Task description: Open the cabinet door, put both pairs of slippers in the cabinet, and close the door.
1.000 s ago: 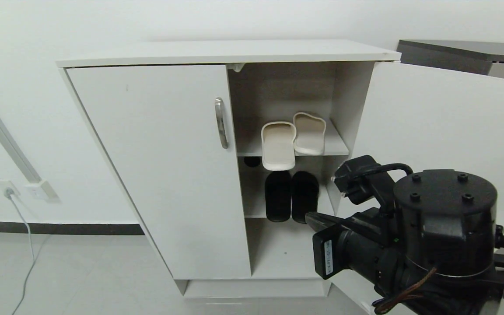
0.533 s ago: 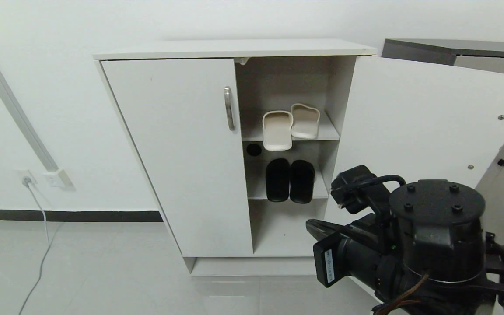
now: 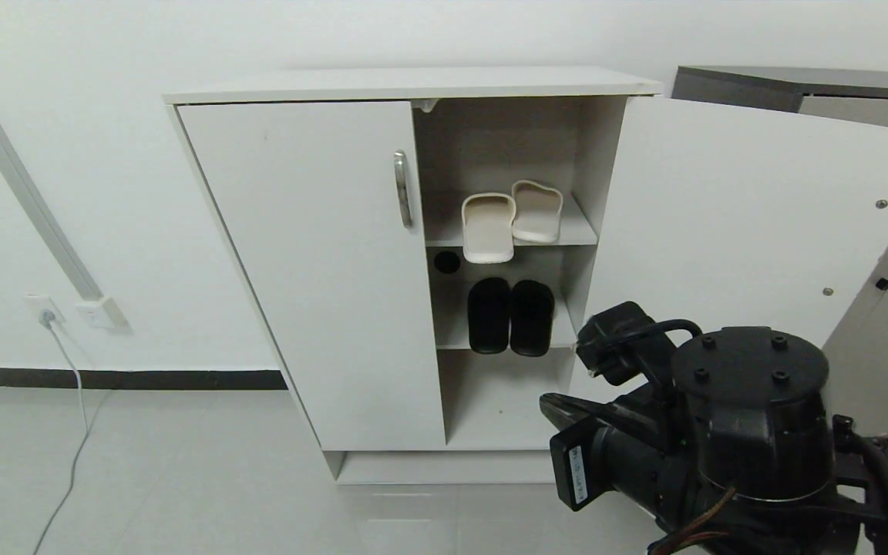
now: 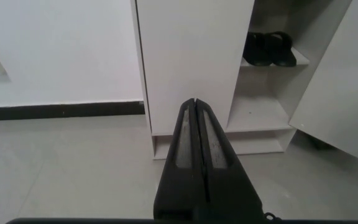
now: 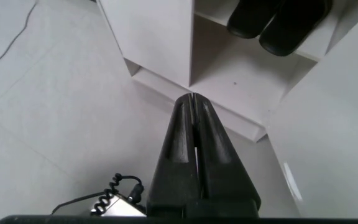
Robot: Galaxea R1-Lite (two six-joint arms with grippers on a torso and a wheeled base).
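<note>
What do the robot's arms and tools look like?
The left tool and right tool are black, each with two long tapering fingers. The right arm is black too, with a round four-bolt cap, a white label, a looped black cable and a brown braided wire.

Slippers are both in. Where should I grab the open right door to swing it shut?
Probably the free edge of the door, near the two screws, coming from the right with jaws astride the thin panel. Its flat inner face is toward us, offering nothing else to grip.
</note>
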